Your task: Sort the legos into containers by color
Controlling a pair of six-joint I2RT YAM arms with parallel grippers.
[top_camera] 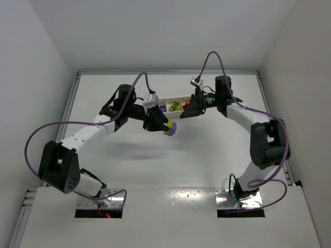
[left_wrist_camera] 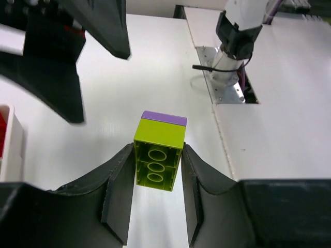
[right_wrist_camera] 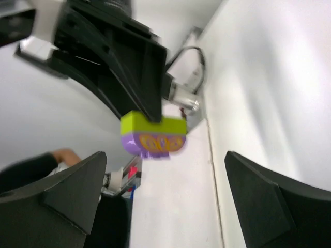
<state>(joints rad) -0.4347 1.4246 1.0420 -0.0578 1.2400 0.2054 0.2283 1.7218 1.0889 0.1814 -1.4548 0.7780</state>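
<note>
My left gripper [top_camera: 161,125] is shut on a stacked lego, a yellow-green brick [left_wrist_camera: 159,150] with a purple piece [left_wrist_camera: 164,118] on its far end, and holds it above the table. The stack also shows in the top view [top_camera: 170,128] and the right wrist view [right_wrist_camera: 153,135]. My right gripper [top_camera: 184,113] is open and empty, facing the stack from a short way off, its fingers [right_wrist_camera: 67,191] spread wide. The white tray [top_camera: 168,99] lies behind both grippers, holding purple [top_camera: 163,109], yellow-green [top_camera: 175,105] and red [top_camera: 186,107] bricks in separate compartments.
White walls enclose the table on the left, back and right. The tray's end wall [left_wrist_camera: 11,150] shows at the left edge of the left wrist view. The right arm's base [left_wrist_camera: 234,44] stands at the near edge on its metal plate [top_camera: 239,198].
</note>
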